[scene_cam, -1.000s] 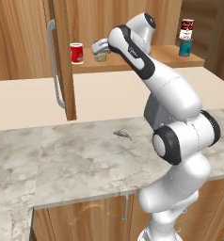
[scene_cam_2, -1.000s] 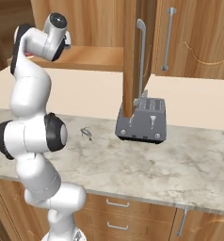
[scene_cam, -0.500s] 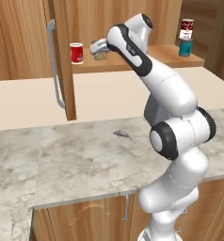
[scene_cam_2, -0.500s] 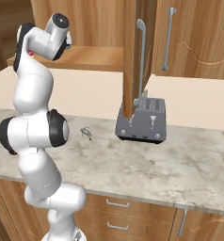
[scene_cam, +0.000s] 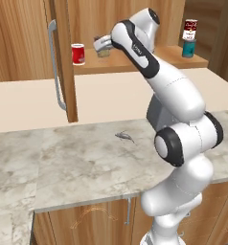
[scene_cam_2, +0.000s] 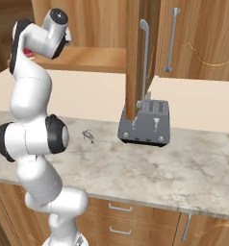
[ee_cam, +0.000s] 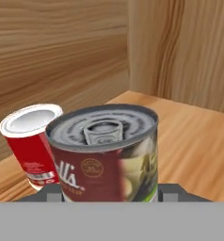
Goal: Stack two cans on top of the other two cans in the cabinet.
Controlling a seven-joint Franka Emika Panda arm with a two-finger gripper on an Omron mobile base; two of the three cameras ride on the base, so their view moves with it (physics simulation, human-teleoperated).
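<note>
A kitchen: a marble counter (scene_cam_2: 184, 168) bears a toaster (scene_cam_2: 145, 124), with wooden cupboards (scene_cam: 87, 222) below and a cabinet (scene_cam: 63, 57) above it.

Glossy white arm (scene_cam: 176, 91) — rounded links, dark joints

On the wooden cabinet (scene_cam: 135, 61) shelf, upper middle of the left base view, an all-red can (scene_cam: 78, 53) stands upright beside a grey, dark-red-labelled can (ee_cam: 107, 153). Upper right, a red-and-white can (scene_cam: 189, 29) sits stacked on a teal can (scene_cam: 188, 49).
</note>
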